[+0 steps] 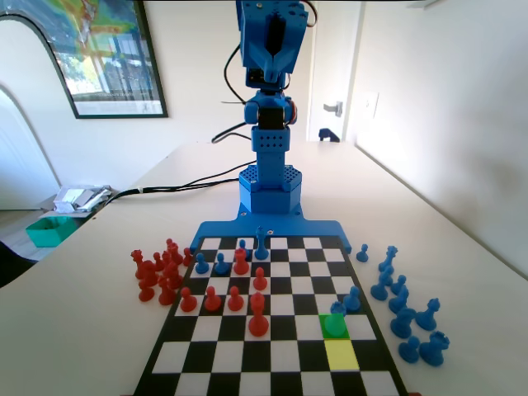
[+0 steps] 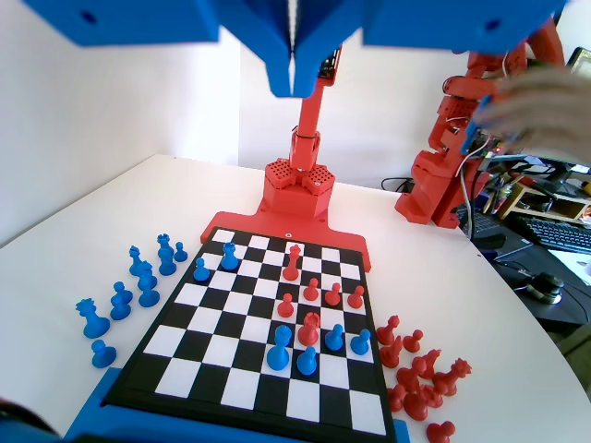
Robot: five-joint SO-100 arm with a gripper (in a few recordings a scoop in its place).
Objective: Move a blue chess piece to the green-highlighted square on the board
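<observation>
A blue piece (image 1: pixel 334 322) stands on the green-highlighted square (image 1: pixel 323 332), near the right side of the board (image 1: pixel 247 356) in the fixed view; its lower part looks greenish. In the wrist view the same piece (image 2: pixel 229 258) is far off on the board's left side. My gripper (image 1: pixel 273 68) is raised high above the blue base at the far end, well away from every piece. Seen from the wrist, the gripper (image 2: pixel 294 81) has both jaws pressed together with nothing between them.
A yellow square (image 1: pixel 341 355) lies just in front of the green one. Red pieces (image 1: pixel 236 297) and blue pieces (image 1: pixel 221 265) stand mid-board. Captured red pieces (image 1: pixel 157 271) sit left of the board and blue ones (image 1: pixel 404 305) right of it.
</observation>
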